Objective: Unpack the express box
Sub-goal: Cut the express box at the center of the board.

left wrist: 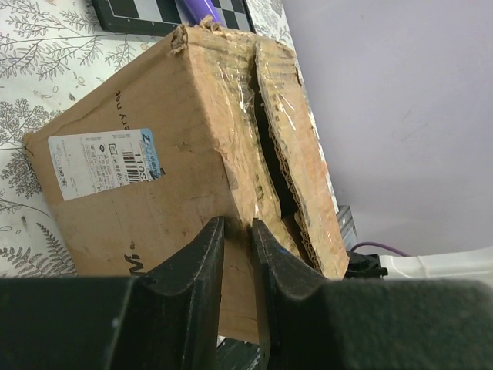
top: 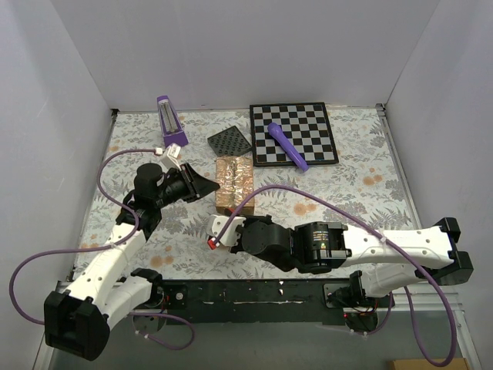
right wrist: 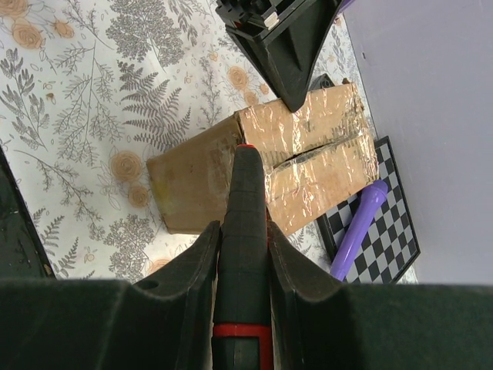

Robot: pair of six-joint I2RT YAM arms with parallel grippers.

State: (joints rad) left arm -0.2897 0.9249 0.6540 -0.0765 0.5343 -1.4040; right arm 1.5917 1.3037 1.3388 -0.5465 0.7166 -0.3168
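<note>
Right fingers (right wrist: pixel 204 262) clamp a black tool (right wrist: pixel 245 216); tip at the express box (right wrist: pixel 192 185).

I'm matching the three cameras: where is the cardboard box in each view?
Top view: box in the middle of the picture.
Left wrist: box fills the middle, label toward the camera.
Right wrist: box centre right, taped top showing.
Shared landmark: chessboard, just beyond the box.
</note>
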